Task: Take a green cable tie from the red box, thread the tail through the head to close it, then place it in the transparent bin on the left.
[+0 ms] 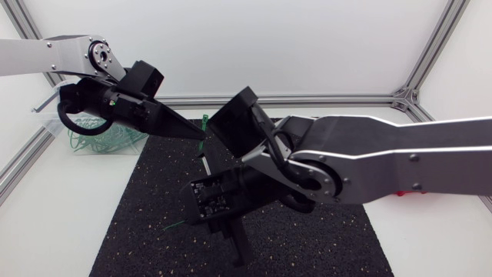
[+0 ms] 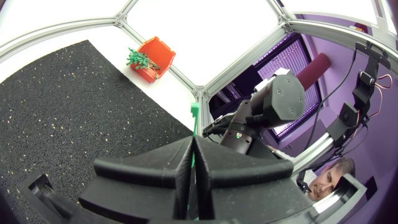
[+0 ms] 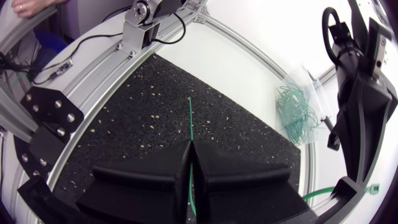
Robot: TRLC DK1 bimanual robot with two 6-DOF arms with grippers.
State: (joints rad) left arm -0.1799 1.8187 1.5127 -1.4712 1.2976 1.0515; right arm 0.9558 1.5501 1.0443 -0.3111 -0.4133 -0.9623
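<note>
Left pincer (image 2: 194,142) and right pincer (image 3: 190,147) both clamp the green cable tie (image 2: 194,114) above mid-mat (image 1: 154,192).

The white table (image 1: 69,223) carries a black speckled mat (image 1: 154,208); the transparent bin (image 1: 61,127) stands at its left, the red box (image 2: 163,53) at its right.

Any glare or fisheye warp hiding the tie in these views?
Head view: the white table is very bright and almost shadowless; the cable tie reads green against it. Left wrist view: the tabletop past the mat is blown out, the frame rails bow, and the tie is clear. Right wrist view: the rails curve strongly; the tie is a thin line over the dark mat, visible.
</note>
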